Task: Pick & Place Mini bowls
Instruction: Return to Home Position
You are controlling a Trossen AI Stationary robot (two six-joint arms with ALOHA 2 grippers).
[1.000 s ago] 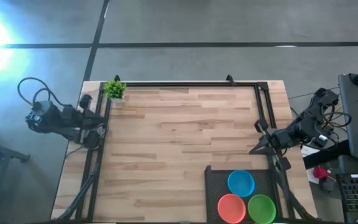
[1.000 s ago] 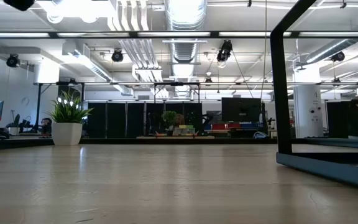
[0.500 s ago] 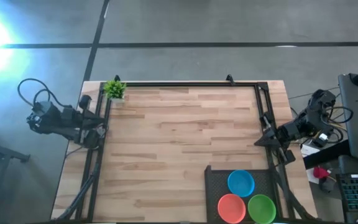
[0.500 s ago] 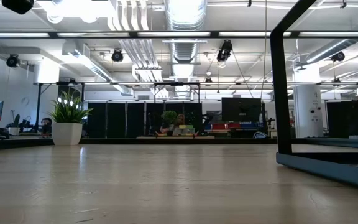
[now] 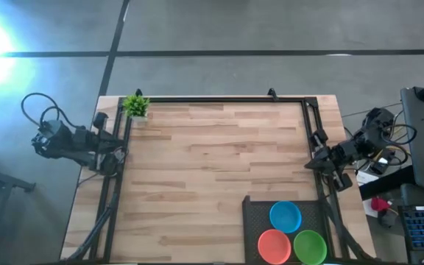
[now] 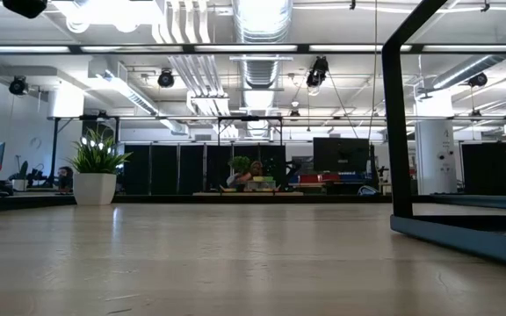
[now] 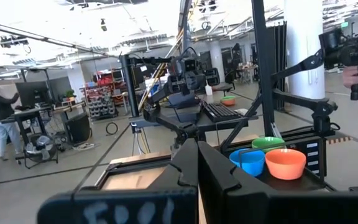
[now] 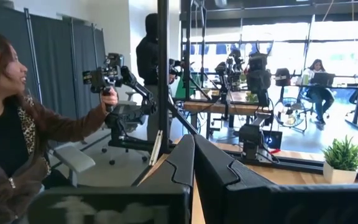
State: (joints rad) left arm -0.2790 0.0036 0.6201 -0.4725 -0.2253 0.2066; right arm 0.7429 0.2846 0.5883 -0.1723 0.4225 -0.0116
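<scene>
Resting at the left edge of the worktop [image 5: 212, 162], my left end effector [image 7: 197, 148] has its fingers pressed together on nothing. No bowl lies loose on the wood. On the black shelf [image 5: 252, 213], at the lower right of the overhead view, I see the orange bowl [image 5: 274, 245], the blue bowl [image 5: 285, 216] and the green bowl [image 5: 310, 246] side by side; how many sit stacked under each I cannot count. My right end effector [image 8: 193, 143] hangs at the right edge, fingers together, empty. I judge the placing done; only settling home is left.
</scene>
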